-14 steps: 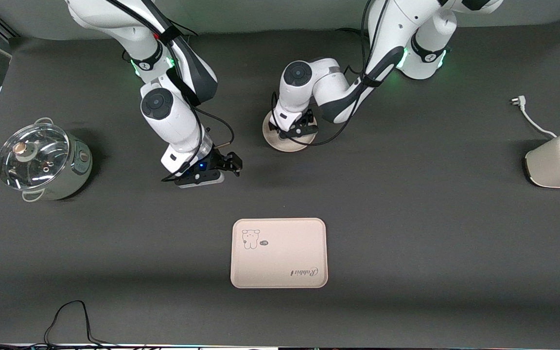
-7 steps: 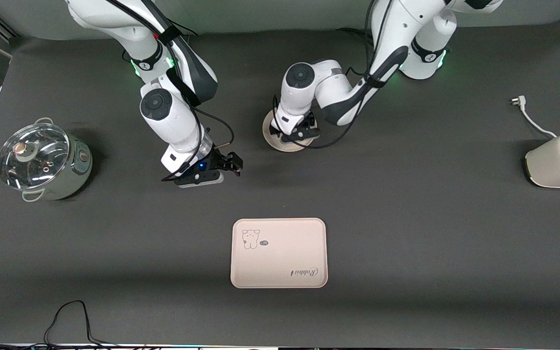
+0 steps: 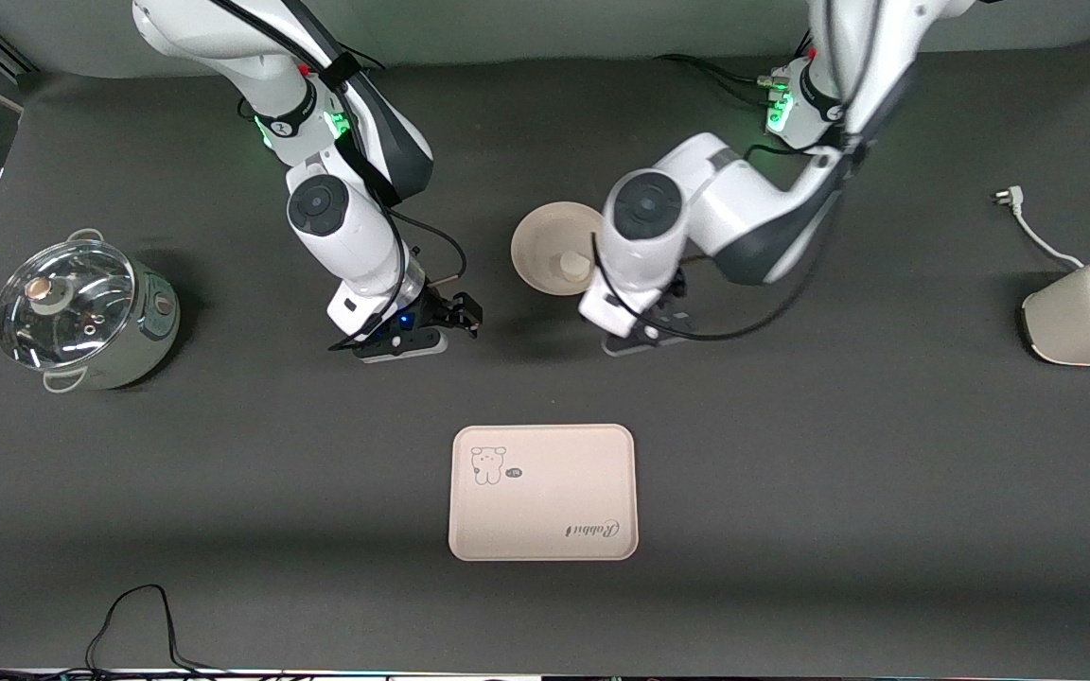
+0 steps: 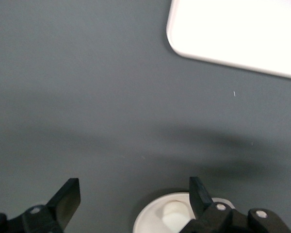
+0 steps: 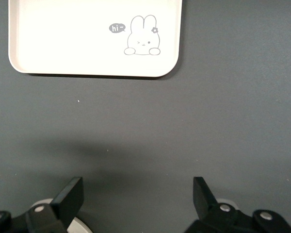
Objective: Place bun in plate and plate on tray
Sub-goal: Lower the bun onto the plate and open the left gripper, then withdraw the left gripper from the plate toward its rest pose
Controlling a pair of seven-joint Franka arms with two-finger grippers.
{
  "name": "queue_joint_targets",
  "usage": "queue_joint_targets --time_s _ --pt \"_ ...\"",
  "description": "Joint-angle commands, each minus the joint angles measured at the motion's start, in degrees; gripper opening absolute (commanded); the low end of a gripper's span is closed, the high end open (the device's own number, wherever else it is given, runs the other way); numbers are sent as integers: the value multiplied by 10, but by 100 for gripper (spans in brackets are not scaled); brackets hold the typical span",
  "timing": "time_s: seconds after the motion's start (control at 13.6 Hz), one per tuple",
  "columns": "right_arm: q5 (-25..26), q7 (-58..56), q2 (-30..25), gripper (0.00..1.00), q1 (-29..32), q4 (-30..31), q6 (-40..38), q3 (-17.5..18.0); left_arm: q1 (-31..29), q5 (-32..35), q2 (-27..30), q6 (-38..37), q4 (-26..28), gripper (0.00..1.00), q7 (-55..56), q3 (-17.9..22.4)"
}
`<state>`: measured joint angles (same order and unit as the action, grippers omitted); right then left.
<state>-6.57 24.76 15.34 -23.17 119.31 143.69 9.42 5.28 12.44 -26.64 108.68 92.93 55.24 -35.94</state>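
The bun (image 3: 573,266) lies in the round plate (image 3: 540,241), near the rim on the side of the left arm. My left gripper (image 3: 649,333) is open and empty, well above the table beside the plate. In the left wrist view (image 4: 134,191) the plate (image 4: 153,221) and the bun (image 4: 174,216) show between its fingers. My right gripper (image 3: 462,319) is open and empty, well above the table toward the right arm's end from the plate (image 5: 138,191). The tray (image 3: 554,473) lies nearer the front camera; it also shows in both wrist views (image 4: 233,29) (image 5: 63,43).
A steel pot with a glass lid (image 3: 81,312) stands at the right arm's end. A white toaster (image 3: 1089,312) with its cord (image 3: 1032,232) stands at the left arm's end. A black cable (image 3: 138,615) lies at the front edge.
My left gripper has left the plate and moved toward the front camera and the left arm's end. The bun now shows lying in the plate. My right gripper has shifted slightly toward the plate.
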Motion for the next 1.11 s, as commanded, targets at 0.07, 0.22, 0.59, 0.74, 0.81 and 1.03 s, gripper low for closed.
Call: queue_joint_targets --time_s 0.07,0.22,0.59,0.74,0.81,1.03 --pt "-7 6 0 100 -6 3 11 -4 -49 -21 -3 -104 -113 100 -140 45" --pt "-7 6 0 100 -6 3 12 -4 -46 -30 1 -136 -151 100 -222 97" --pt "-8 36 1 100 -27 3 12 -5 -39 -37 51 -211 -188 100 -341 219" --pt "-8 69 10 100 -45 7 32 -5 -37 -81 79 -211 -174 100 -376 276" --pt "-8 81 20 100 -56 7 45 -5 -32 -82 97 -215 -161 100 -397 295" --pt "-7 103 29 100 -77 28 89 -7 -41 -82 184 -210 -73 100 -429 338"
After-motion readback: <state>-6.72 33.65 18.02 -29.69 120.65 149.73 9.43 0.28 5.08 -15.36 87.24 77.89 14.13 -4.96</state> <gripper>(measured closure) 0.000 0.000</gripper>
